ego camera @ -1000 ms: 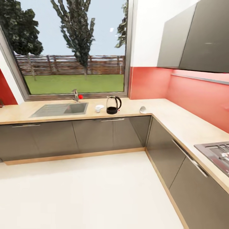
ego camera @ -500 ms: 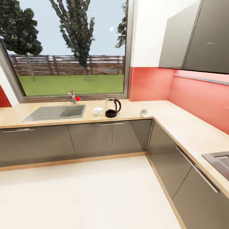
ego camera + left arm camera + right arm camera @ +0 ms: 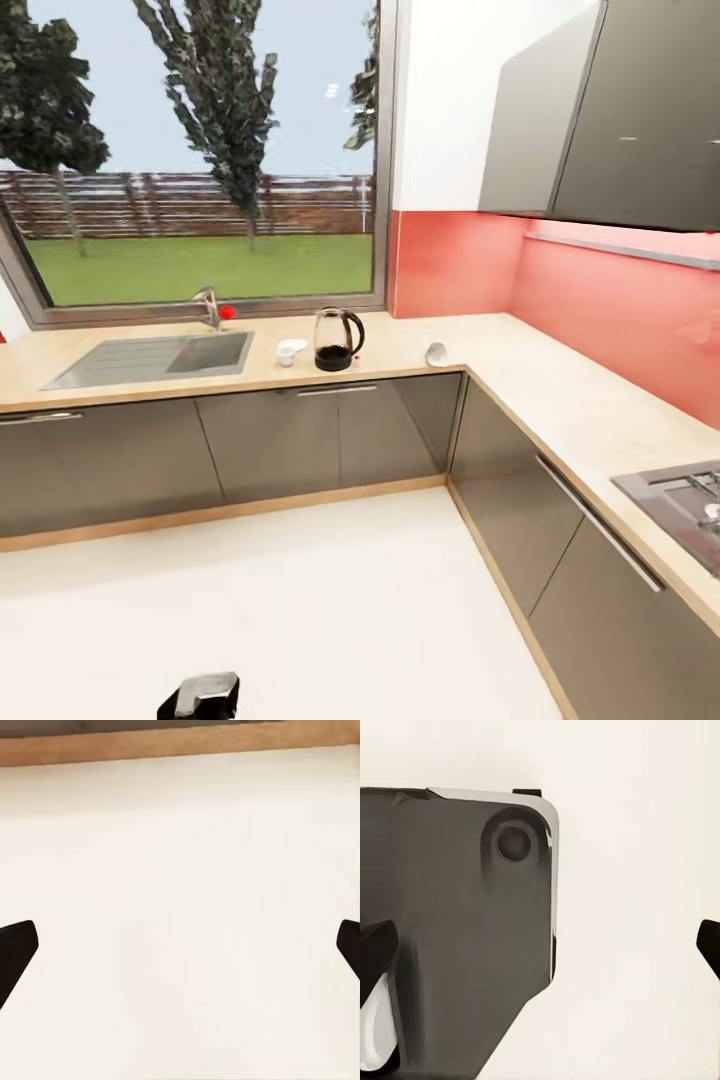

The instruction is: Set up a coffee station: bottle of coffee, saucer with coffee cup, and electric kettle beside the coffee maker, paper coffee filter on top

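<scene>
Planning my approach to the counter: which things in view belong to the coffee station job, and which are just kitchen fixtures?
For the job:
- electric kettle
- coffee cup, just in front of its saucer
- paper coffee filter
- kitchen countertop

Just there:
- sink
- tap
- hob
- wall cabinets
- window

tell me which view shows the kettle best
The head view: the kettle stands upright on the countertop between the sink and the corner. Both wrist views look down at pale floor, so they give nothing of it.
</scene>
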{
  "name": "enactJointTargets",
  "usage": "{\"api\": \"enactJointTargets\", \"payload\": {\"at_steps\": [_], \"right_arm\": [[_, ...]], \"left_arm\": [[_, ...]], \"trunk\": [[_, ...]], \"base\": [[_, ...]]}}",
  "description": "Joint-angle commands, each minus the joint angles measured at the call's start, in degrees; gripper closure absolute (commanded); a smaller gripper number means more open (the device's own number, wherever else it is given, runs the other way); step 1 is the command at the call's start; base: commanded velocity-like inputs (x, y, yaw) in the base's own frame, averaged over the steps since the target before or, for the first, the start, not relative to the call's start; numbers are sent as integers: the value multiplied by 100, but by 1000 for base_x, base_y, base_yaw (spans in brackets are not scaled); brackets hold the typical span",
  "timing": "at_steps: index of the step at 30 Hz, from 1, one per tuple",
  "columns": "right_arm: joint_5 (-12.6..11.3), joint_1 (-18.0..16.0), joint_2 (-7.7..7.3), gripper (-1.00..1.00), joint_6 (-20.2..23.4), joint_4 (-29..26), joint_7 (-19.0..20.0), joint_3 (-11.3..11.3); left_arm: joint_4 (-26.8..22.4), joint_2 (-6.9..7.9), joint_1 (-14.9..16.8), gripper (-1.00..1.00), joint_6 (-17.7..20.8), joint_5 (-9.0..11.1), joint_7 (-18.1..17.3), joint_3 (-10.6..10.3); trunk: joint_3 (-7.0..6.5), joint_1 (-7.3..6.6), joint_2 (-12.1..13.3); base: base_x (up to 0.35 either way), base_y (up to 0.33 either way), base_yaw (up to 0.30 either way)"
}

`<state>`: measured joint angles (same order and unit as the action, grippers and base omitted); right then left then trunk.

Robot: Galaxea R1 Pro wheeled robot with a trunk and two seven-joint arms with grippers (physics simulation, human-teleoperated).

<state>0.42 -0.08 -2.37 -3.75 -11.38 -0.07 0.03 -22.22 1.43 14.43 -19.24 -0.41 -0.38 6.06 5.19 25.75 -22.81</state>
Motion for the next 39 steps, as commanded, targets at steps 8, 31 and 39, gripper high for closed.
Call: {"api": "enactJointTargets", "payload": {"at_steps": [8,31,39], "right_arm": [[-12,-1,7,-100,-12,144,7,5],[0,-1,26,-100,-18,162,25,6],[-5,-1,26,-100,-20,166,30,6]], "left_arm": [[-73,-409,1213,-100,799,-28,-16,-74],[-81,-968,3688,-100,3015,-29,78,-605],[-82,-914,3674,-100,3012,-33,73,-722]], "trunk": [[12,3,-11],[12,3,-11],[12,3,-11]], "base": [[0,0,-259],[0,0,-165],[0,0,-1]]}}
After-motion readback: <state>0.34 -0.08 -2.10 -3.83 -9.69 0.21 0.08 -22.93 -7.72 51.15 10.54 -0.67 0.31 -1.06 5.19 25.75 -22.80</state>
